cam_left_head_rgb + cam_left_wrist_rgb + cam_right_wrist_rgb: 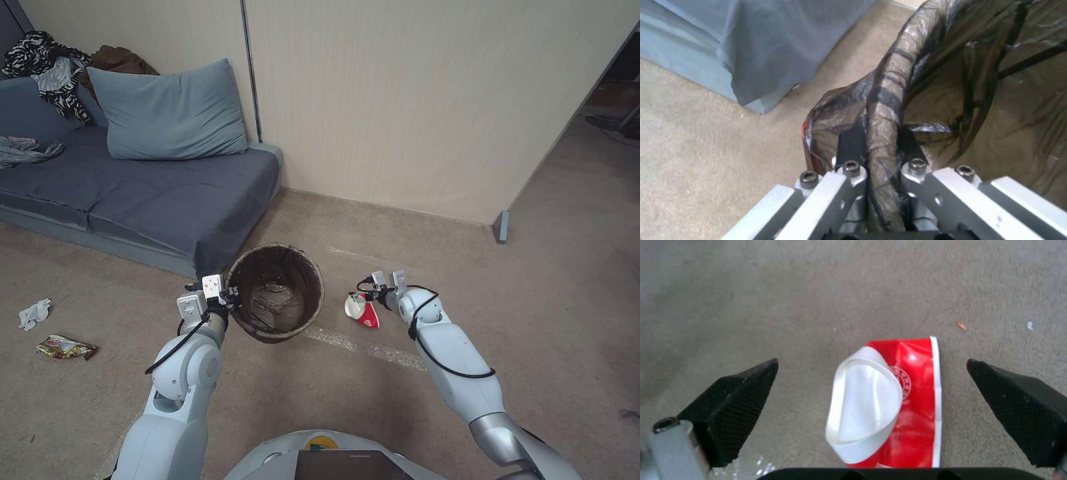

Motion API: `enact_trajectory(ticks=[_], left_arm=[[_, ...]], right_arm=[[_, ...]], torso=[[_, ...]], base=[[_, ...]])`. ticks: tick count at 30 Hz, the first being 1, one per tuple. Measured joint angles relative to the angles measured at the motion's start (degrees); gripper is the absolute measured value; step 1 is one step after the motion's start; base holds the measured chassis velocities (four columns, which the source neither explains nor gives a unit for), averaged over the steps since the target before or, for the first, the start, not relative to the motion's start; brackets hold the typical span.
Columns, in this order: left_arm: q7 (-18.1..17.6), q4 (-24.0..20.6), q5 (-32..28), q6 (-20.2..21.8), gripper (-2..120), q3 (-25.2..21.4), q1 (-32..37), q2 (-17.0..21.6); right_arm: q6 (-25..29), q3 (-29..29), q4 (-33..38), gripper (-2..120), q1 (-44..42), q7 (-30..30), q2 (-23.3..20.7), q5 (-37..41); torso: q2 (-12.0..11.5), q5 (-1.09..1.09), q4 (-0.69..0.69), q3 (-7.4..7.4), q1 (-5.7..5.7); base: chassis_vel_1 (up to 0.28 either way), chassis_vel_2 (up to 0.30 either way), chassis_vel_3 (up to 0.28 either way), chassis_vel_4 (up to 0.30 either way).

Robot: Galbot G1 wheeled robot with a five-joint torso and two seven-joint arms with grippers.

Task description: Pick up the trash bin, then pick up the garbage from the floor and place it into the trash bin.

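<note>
The trash bin (pixel 277 293), lined with a dark brown bag, hangs just above the carpet in front of the sofa. My left gripper (pixel 230 297) is shut on its left rim; the left wrist view shows the black fingers (pixel 851 143) pinching the bag-covered rim (pixel 887 110). A crushed red-and-white paper cup (pixel 362 311) lies on the floor right of the bin. My right gripper (pixel 371 293) hovers directly over it, open, and the cup (pixel 889 400) lies between the two black fingertips (pixel 738 400). A crumpled white tissue (pixel 33 313) and a yellow wrapper (pixel 65 347) lie at far left.
A grey sofa (pixel 153 193) with a blue pillow (pixel 167 113) stands behind the bin, its corner close to the bin's rim. A beige wall (pixel 433 100) runs behind, ending at a doorway corner (pixel 501 227). Open carpet lies to the right.
</note>
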Motion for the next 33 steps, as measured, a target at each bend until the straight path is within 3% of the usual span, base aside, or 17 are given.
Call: enact_trajectory(ticks=[13, 33], left_arm=[[-0.05, 0.51, 0.3, 0.0, 3, 0.32, 0.55, -0.14], [-0.06, 1.05, 0.37, 0.0, 3, 0.53, 0.57, -0.13]], right_arm=[[4.55, -1.94, -13.83, 100, 6.08, -2.1, 1.92, -2.49], [8.7, -2.4, -26.06, 96, 11.44, -4.36, 5.47, -8.17]], torso=[[0.0, 0.0, 0.0, 0.0, 0.0], [0.0, 0.0, 0.0, 0.0, 0.0]], base=[[0.0, 0.0, 0.0, 0.0], [0.0, 0.0, 0.0, 0.0]])
